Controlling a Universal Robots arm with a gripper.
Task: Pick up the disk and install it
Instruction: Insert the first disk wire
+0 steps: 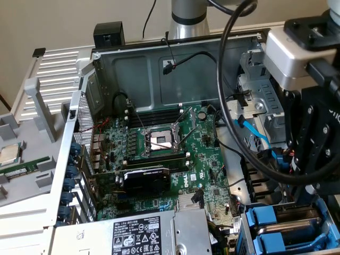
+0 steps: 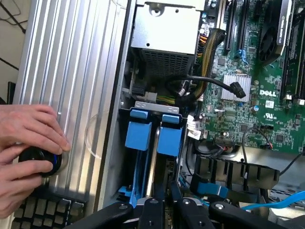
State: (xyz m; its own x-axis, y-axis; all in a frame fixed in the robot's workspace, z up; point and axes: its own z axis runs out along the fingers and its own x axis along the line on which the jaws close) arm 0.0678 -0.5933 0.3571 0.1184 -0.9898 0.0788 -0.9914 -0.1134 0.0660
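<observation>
Claw (image 2: 164, 202) hangs lower right in the exterior view, jaws drawn nearly together; you can't tell whether they pinch anything. Disk (image 2: 169, 140) sits slotted in the bay (image 2: 157, 106) beside a second carrier (image 2: 138, 136). Install looks nearly finished.

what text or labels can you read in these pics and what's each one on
"DELL": white print on the motherboard, wrist view.
Power supply label: black-and-white print and marks, too small to read.
Graphics card: small logo, too blurred to read.
</observation>
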